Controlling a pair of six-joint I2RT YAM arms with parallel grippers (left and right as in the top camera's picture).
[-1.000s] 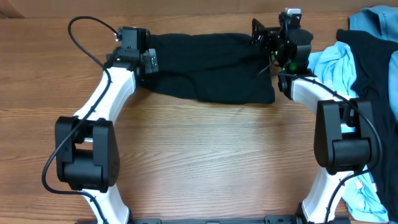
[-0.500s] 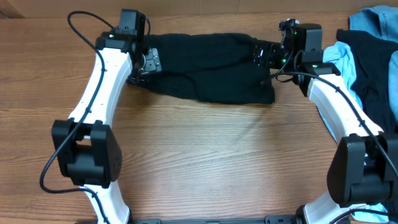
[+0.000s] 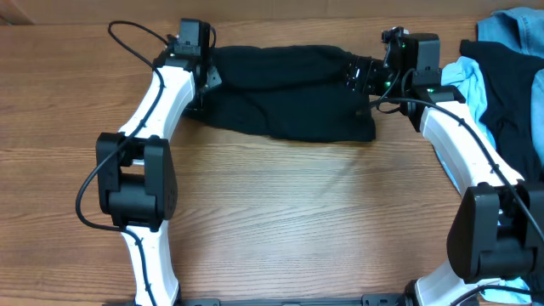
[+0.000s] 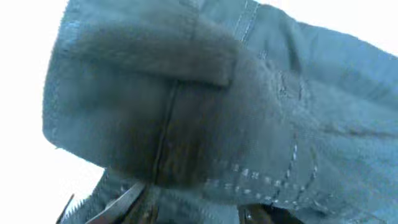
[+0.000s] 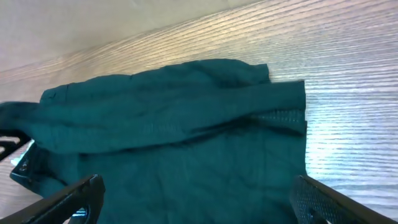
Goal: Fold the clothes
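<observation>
The clothes in hand are a plain black garment (image 3: 289, 93) lying spread across the far middle of the table. My left gripper (image 3: 206, 78) is down on its left end. In the left wrist view the fabric (image 4: 205, 93) fills the frame, and a bunch of it sits in my left gripper (image 4: 193, 211), whose fingers stand partly apart. Whether they pinch it I cannot tell. My right gripper (image 3: 357, 73) hovers at the right end, jaws open wide over the flat cloth (image 5: 174, 124), nothing between the fingers of my right gripper (image 5: 202, 205).
More garments are piled at the right edge: a light blue one (image 3: 463, 85), a black one (image 3: 510, 93) and a denim-blue one (image 3: 510, 25). Another bit of light blue cloth (image 3: 501, 263) lies by the right arm's base. Bare wooden table (image 3: 289, 212) lies in front.
My left arm swung in and its gripper settled onto the garment's left end, jaws narrowing around fabric. My right gripper moved toward the front at the right end, then held still, open.
</observation>
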